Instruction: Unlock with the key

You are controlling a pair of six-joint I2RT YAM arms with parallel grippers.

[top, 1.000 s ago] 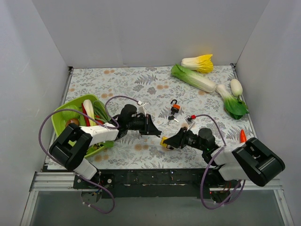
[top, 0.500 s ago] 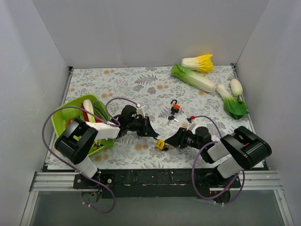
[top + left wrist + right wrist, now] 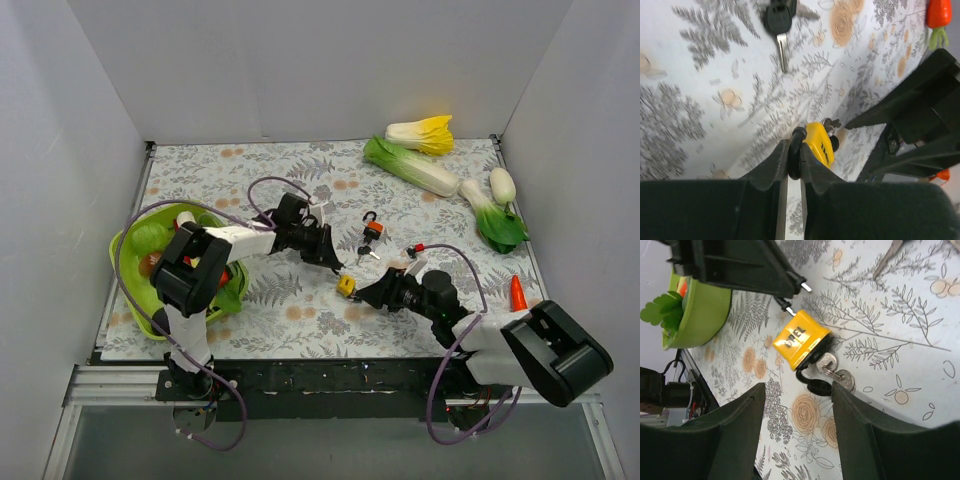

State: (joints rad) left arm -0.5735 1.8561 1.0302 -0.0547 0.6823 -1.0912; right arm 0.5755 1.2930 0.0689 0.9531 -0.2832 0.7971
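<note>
Yellow padlock [image 3: 346,286] now farther back.

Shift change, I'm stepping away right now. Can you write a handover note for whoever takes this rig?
Left gripper: shut on the shackle of the yellow padlock, mid-table.
Right gripper: open, straddling the key bunch at the padlock's base.
Key: one black-headed key looks seated in the keyhole; spare keys lie by the orange padlock.
Done: lock steadied, key apparently in and turned, shackle sprung open.
</note>
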